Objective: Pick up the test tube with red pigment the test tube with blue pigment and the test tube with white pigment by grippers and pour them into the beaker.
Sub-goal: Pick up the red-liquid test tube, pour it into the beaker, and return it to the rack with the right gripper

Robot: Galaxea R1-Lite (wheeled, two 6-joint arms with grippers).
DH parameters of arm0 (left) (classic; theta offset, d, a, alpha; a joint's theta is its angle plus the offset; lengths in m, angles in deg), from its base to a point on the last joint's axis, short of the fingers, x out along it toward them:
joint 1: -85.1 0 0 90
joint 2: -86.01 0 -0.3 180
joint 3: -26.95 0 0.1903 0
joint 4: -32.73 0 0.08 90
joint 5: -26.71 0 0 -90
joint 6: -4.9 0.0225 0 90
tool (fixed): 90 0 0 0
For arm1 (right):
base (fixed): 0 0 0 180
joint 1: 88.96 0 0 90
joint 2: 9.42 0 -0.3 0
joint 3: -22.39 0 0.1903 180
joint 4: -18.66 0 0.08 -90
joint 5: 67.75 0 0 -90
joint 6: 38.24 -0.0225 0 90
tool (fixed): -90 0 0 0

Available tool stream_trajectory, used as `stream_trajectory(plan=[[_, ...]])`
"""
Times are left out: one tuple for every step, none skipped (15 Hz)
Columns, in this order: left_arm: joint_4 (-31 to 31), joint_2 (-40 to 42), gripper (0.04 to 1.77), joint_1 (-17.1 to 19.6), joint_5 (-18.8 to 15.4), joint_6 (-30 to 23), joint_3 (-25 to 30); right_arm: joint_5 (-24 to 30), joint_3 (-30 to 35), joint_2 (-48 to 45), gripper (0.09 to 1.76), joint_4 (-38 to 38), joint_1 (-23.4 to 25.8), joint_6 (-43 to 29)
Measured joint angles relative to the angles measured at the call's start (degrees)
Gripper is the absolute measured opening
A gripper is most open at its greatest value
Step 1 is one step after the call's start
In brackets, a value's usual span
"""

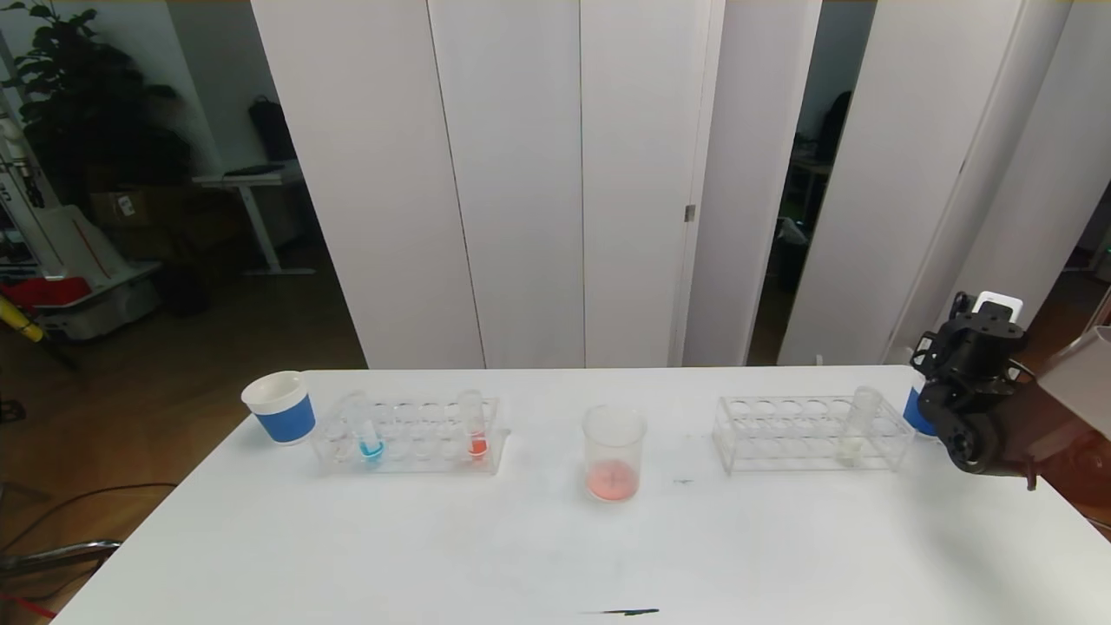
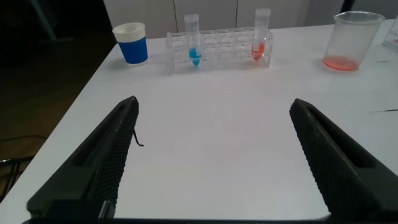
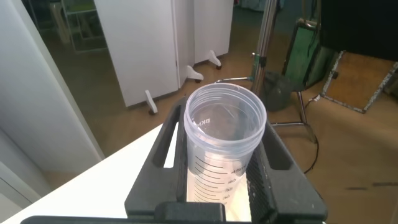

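Clear cylindrical beaker [image 1: 614, 452], glossy white table [image 1: 521, 547], ribbed transparent rack [image 1: 408, 434]

White table [image 1: 434, 555]: racks [image 1: 408, 434], beaker [image 1: 614, 451], cup [image 1: 279, 406].

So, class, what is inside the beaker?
A shallow pool of red-pink liquid lies at the bottom of the beaker; the rest looks empty. Nothing covers it.

The left gripper [image 2: 211, 162] hangs wide open over the white worktop [image 2: 211, 112]. At twelve o'clock a clear rack [image 2: 217, 50] holds a blue tube [image 2: 193, 46] and a red tube [image 2: 261, 38]; a paper cup [image 2: 132, 43] at eleven, a beaker [image 2: 354, 40] at one.
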Motion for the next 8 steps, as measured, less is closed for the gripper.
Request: stream_trajectory(plan=[[0.02, 0.00, 1.74, 0.00, -0.02, 0.00, 0.00, 0.00, 0.00, 0.28, 0.59, -0.63, 0.15, -0.16], [0.00, 0.00, 1.74, 0.00, 0.00, 0.00, 0.00, 0.00, 0.02, 0.45, 0.59, -1.45, 0.34, -0.62], [0.02, 0.00, 1.74, 0.02, -0.02, -0.02, 0.00, -0.02, 0.13, 0.54, 0.59, -2.26, 0.54, -1.38], [0.02, 0.00, 1.74, 0.02, 0.00, 0.00, 0.00, -0.05, 0.38, 0.56, 0.59, -2.76, 0.72, -1.97], [0.00, 0.00, 1.74, 0.00, 0.00, -0.02, 0.00, -0.02, 0.73, 0.59, 0.59, -2.89, 0.80, -2.04], [0.00, 0.00, 1.74, 0.00, -0.02, 0.00, 0.00, -0.05, 1.16, 0.59, 0.59, -2.91, 0.87, -2.15], [0.02, 0.00, 1.74, 0.00, -0.02, 0.00, 0.00, -0.02, 1.48, 0.56, 0.59, -2.95, 0.87, -2.17], [0.02, 0.00, 1.74, 0.00, -0.02, -0.02, 0.00, 0.00, 1.62, 0.54, 0.59, -2.97, 0.89, -2.17]])
